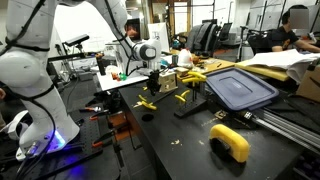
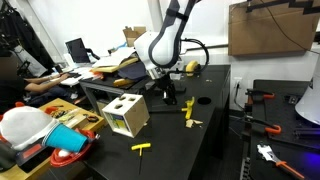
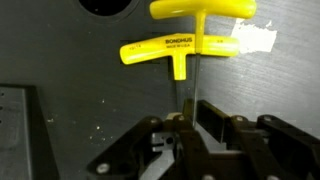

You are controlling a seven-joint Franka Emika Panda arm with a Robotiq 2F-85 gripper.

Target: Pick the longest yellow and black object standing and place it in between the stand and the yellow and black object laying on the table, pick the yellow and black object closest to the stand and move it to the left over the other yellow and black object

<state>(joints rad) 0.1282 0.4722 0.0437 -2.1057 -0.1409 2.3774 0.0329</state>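
My gripper is shut on the thin metal shaft of a yellow T-handle hex key, whose handle points away from the fingers over the black table. A second yellow T-handle by a patch of white tape on the table lies just beyond it. In an exterior view the gripper hangs right above the held key, with another yellow key and the black stand beside it. In an exterior view the gripper is low over the table, a yellow key is near it, and one lies apart.
A blue lid lies on a table next to the black one, and a yellow curved object lies on the black table. A wooden box with holes stands near the table's edge. Red-handled tools lie on the neighbouring surface. People sit at desks behind.
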